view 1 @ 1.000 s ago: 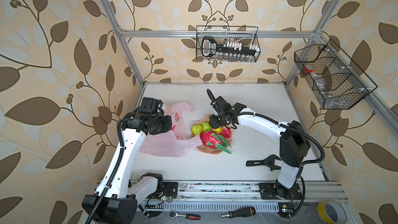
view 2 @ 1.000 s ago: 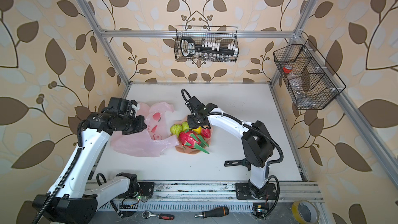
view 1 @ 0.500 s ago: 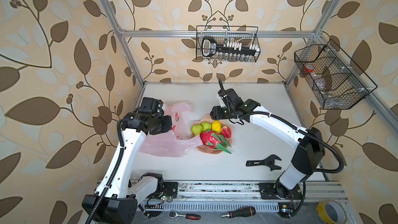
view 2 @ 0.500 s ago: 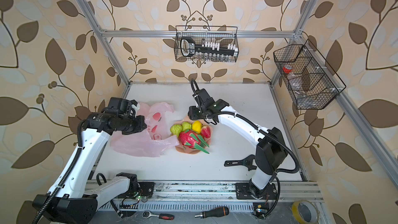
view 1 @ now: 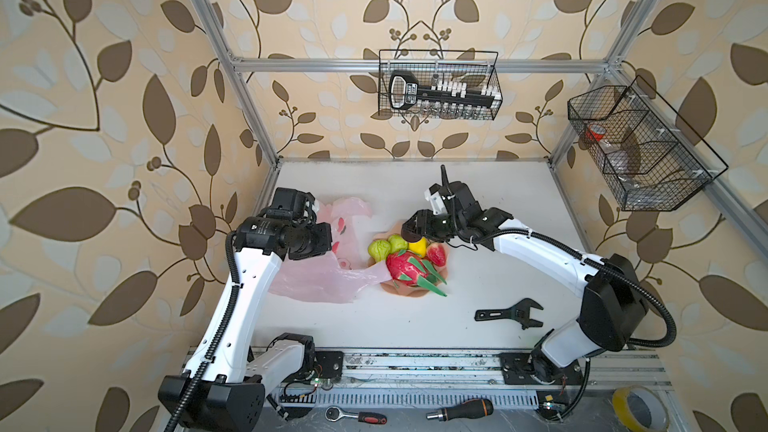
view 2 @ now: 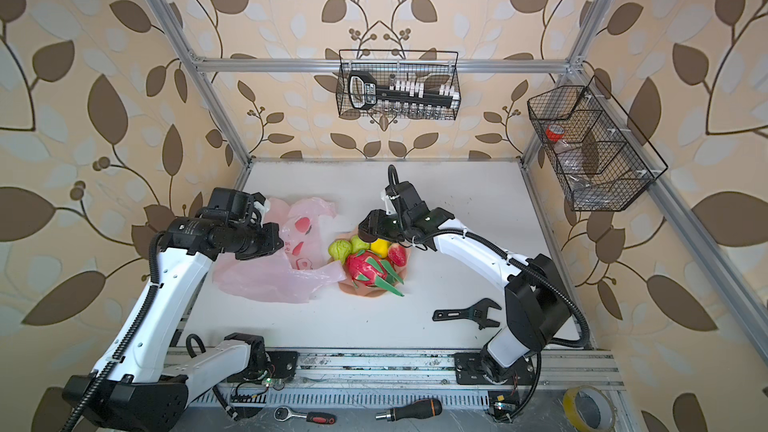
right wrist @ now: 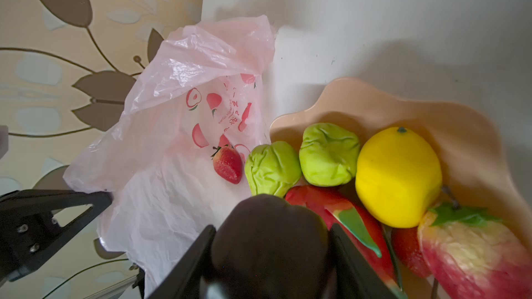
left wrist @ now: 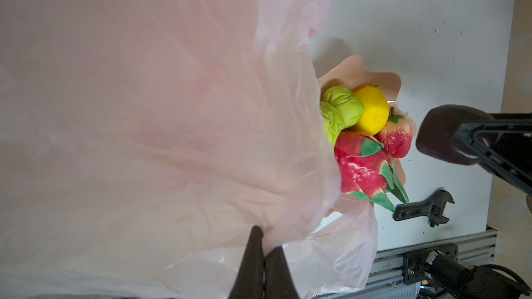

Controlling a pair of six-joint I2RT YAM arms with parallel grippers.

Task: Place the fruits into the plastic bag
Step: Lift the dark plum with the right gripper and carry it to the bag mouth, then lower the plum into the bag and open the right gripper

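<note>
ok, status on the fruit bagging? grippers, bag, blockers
Left gripper shut on thin pale pink plastic bag, edge lifted. Right gripper shut on dark purple ball by peach-pink scalloped bowl. Black adjustable wrench aside, not in the way.

The plastic bag (right wrist: 172, 96) is pale pink with red fruit prints, bowl (right wrist: 374, 102) peach, pears (right wrist: 328, 153) green, ball (right wrist: 270, 240) dark purple.

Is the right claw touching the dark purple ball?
Touching. The right wrist view shows the right gripper closed around the purple ball, with a finger pressed against each side and no gap.
</note>
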